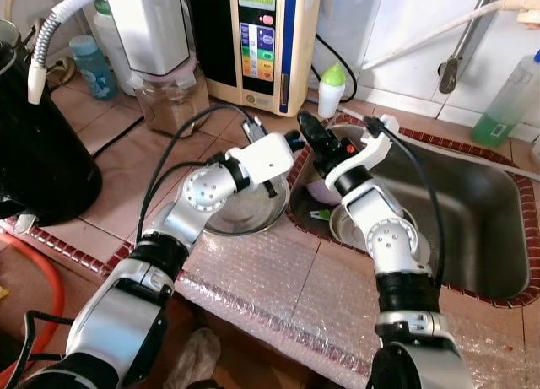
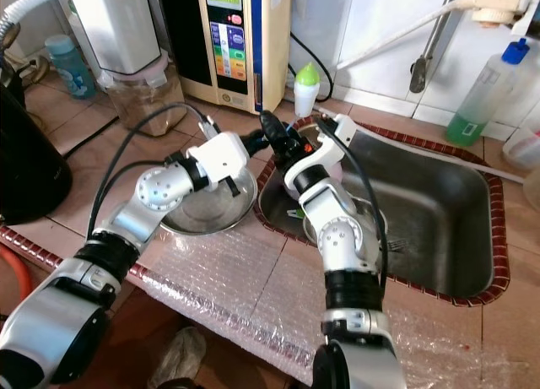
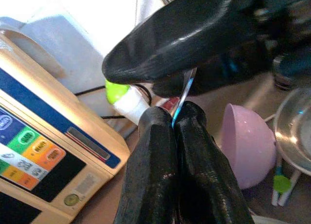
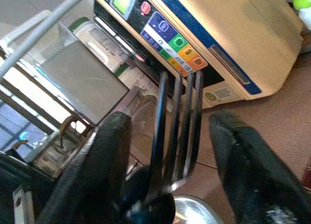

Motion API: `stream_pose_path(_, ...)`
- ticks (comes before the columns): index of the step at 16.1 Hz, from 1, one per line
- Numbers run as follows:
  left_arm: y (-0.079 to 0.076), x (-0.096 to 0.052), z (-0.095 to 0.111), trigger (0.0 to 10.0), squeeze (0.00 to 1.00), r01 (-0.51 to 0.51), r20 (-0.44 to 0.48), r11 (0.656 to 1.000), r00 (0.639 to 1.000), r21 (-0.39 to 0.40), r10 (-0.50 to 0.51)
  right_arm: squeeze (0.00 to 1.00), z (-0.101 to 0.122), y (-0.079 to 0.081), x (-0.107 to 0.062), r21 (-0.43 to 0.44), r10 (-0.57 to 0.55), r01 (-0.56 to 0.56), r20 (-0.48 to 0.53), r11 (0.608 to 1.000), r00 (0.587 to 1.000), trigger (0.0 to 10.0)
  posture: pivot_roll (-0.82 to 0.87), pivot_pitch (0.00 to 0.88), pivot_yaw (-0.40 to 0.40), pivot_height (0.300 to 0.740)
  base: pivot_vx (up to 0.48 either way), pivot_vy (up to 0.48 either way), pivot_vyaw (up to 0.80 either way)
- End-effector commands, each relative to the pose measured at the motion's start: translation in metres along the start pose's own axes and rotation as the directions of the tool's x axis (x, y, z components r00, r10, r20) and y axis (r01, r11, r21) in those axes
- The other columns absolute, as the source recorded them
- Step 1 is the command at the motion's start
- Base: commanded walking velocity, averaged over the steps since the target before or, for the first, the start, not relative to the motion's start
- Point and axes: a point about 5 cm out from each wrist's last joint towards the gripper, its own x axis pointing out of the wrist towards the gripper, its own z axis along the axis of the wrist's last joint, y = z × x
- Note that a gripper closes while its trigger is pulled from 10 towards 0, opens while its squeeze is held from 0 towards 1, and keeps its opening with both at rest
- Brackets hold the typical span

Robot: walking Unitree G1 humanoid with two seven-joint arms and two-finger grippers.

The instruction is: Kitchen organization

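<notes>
Worktop (image 1: 110,127) is tiled, with bubble wrap (image 1: 278,279) along its front edge and the steel sink (image 1: 481,212) sunk into its right half. The water machine (image 1: 261,35) stands at the back edge, and a steel bowl (image 1: 245,212) sits on the worktop just left of the sink's left rim, under the left arm. A pink bowl (image 3: 248,146) lies inside the sink by that rim, and a green-capped bottle (image 1: 332,87) is at the back, near the sink's back-left corner. Both arms meet in the air above the sink's left rim. Left gripper (image 3: 172,119) has its fingers pressed together on the thin handle of the fork (image 4: 181,112), seen edge-on there. Right gripper (image 1: 314,134) is spread wide, one finger on each side of the tines, neither touching metal. The fork sits square in the gap. Its long axis runs roughly along the right fingers, handle end down in the left pinch, tines pointing away towards the right gripper. Reads to me as a handover, left to right. The right only needs to close across the tines or neck, no reach left to make. Risk: tines are narrow and slick, so a grip nearer the neck looks safer before the left lets go. Can't tell how much handle sticks out past the left fingers.
</notes>
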Motion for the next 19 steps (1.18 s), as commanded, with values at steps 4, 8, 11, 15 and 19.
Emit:
stream_pose_path(4,0.000,-0.002,0.000,0.0,0.00,0.018,-0.018,0.997,1.000,0.072,-0.017,0.00,0.014,-0.002,0.007,-0.127,-0.143,0.136,-0.053,0.983,0.988,0.0,-0.03,0.000,0.041,0.740,0.000,0.000,0.00)
stream_pose_path(8,-0.001,0.000,0.000,0.0,0.00,0.018,-0.030,0.987,0.999,0.162,-0.013,0.00,0.017,-0.004,0.010,-0.133,-0.243,0.231,-0.080,0.964,0.967,0.0,-0.04,0.000,0.043,0.740,0.000,0.000,0.00)
stream_pose_path(11,-0.002,0.000,-0.002,1.1,0.00,0.002,-0.050,0.979,0.999,0.205,0.009,0.00,0.018,0.001,0.014,-0.118,-0.282,0.269,-0.112,0.956,0.953,0.0,-0.04,0.000,0.043,0.740,0.000,0.000,0.00)
stream_pose_path(15,0.002,-0.001,-0.006,3.3,0.00,-0.024,-0.076,0.966,0.996,0.257,0.045,0.00,0.019,0.001,0.015,-0.097,-0.335,0.325,-0.118,0.941,0.935,0.0,-0.04,0.000,0.041,0.740,0.000,0.000,0.00)
stream_pose_path(19,0.005,-0.001,-0.010,5.8,0.00,-0.050,-0.100,0.956,0.992,0.290,0.083,0.00,0.021,0.003,0.017,-0.042,-0.352,0.350,-0.116,0.936,0.929,0.0,-0.04,0.000,0.041,0.740,0.000,0.000,0.00)
